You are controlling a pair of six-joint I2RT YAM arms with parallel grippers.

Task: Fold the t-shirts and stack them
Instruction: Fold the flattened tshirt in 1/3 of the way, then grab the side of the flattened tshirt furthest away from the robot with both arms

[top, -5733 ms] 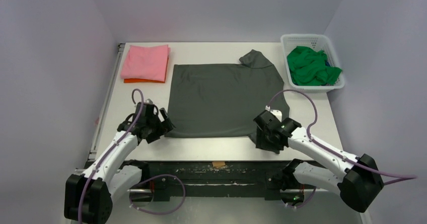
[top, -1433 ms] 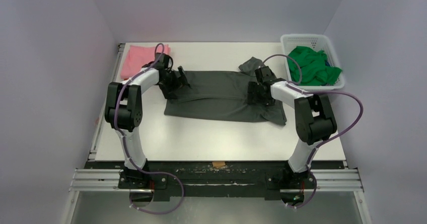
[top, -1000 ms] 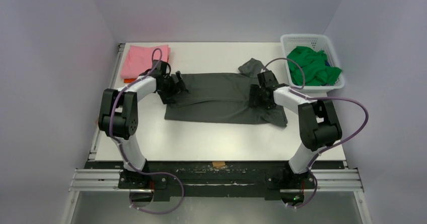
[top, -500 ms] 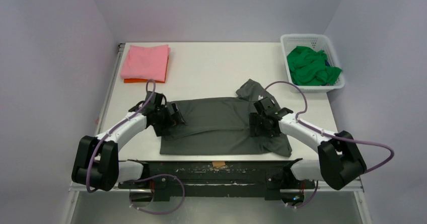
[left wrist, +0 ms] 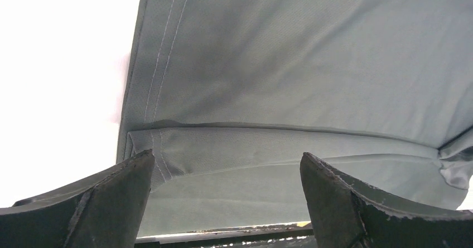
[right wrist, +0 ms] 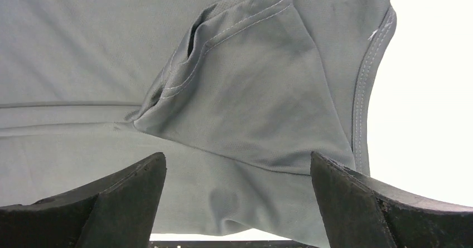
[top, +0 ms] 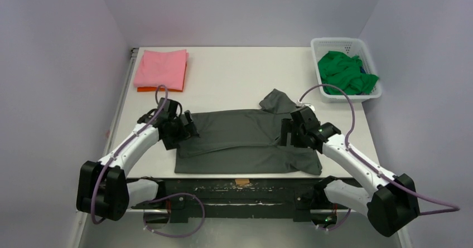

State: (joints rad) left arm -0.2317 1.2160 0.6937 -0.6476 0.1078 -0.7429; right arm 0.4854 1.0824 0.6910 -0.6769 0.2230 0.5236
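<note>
The folded charcoal-grey t-shirt (top: 245,142) is flanked by the left gripper (left wrist: 226,157) and right gripper (right wrist: 238,156), jaws spread and empty, seemingly held just above it.

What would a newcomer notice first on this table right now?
The dark grey t-shirt, folded over, lies by the near edge, the open left pincer and right pincer at its ends. Far left, a folded pink t-shirt tops an orange t-shirt; far right, a green t-shirt lies bunched in a white basket.
</note>
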